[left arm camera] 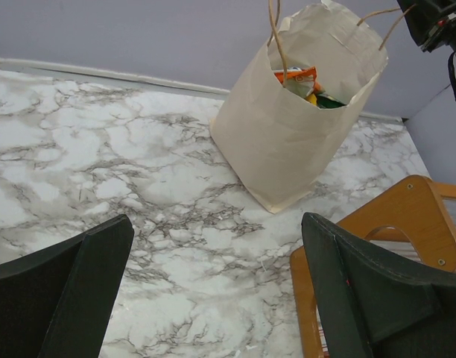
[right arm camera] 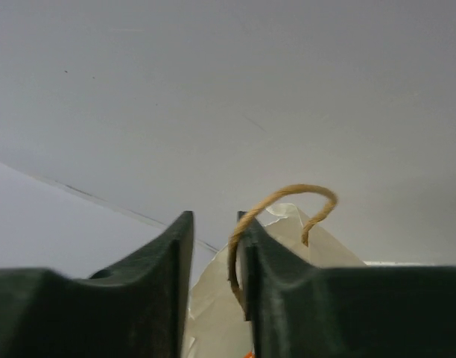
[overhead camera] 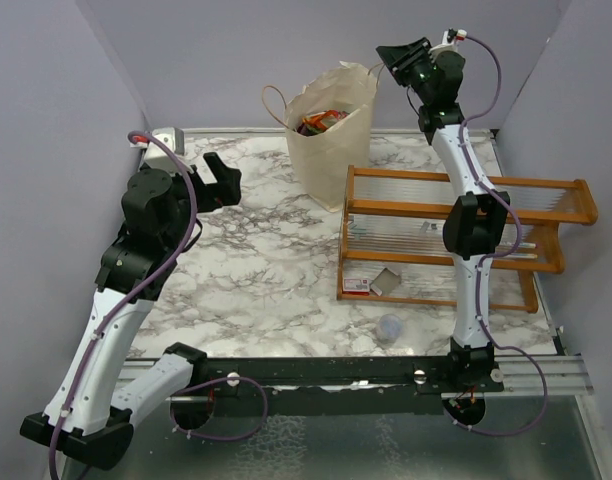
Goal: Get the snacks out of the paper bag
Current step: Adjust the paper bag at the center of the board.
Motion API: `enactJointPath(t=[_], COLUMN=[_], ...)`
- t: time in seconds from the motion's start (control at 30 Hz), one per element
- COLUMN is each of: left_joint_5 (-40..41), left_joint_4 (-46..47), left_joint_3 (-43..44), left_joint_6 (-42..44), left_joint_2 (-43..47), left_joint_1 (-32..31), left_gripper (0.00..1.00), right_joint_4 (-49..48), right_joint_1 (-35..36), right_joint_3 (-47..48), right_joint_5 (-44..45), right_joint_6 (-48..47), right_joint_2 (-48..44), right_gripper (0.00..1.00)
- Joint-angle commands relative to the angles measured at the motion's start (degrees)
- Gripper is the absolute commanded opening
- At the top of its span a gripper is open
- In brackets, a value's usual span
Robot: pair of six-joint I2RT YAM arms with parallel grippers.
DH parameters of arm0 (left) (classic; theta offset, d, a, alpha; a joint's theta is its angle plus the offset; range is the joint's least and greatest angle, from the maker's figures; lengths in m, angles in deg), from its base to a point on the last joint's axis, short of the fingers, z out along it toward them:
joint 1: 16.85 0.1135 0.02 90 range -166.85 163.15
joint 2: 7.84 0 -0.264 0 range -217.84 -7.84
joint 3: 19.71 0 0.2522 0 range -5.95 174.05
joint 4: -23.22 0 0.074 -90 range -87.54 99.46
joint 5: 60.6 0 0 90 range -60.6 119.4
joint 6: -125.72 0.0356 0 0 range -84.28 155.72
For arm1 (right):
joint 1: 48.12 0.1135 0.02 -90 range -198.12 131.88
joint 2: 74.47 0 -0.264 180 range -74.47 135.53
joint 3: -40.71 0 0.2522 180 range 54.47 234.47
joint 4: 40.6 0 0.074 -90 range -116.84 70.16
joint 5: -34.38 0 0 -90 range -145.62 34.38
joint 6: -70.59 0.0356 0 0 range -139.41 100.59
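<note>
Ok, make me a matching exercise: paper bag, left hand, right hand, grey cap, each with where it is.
1 paper bag
2 left hand
3 right hand
4 grey cap

A raised beside a string handle
B on the table, near its front edge
C standing at the back, snacks inside
D open, hovering left of the bag

Pairs: 1-C, 2-D, 3-A, 4-B

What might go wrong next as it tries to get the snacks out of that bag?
1. The thin string handle lies in the narrow gap of the right gripper; pulling it may tip or lift the paper bag rather than steady it.
2. The snacks sit below the rim, so the open left gripper may crumple or topple the bag reaching in.
3. The wooden rack stands close beside the bag and might get bumped.
</note>
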Motion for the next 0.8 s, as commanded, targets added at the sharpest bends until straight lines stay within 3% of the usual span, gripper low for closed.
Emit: enactJointPath(t=[0.0,0.1,0.37,0.77], left_joint_5=[-0.4,-0.5,-1.2,-3.9], left_joint_4=[-0.2,-0.2,-0.3,-0.3], left_joint_3=[-0.1,0.0,0.4,0.4], left_joint_6=[-0.6,-0.8,-0.9,-2.2], left_joint_2=[1.3,1.5,1.2,1.3], left_joint_1=[0.3,0.3,0.3,0.3], left_gripper=[0.99,0.99,0.99,0.99], right_joint_4=[-2.3,-2.5,-3.1,1.1], right_joint_1=[-0.5,-0.6,-0.5,-2.6], right_joint_3=[3.2,4.3,5.2,10.4], right_joint_5=[0.1,-2.8,-12.2,-14.4], right_joint_6=[-1.3,-2.5,-6.2,-13.5], right_joint_2=[0.8,0.5,-3.5,-4.7], right_gripper=[0.2,0.12,0.09,0.01])
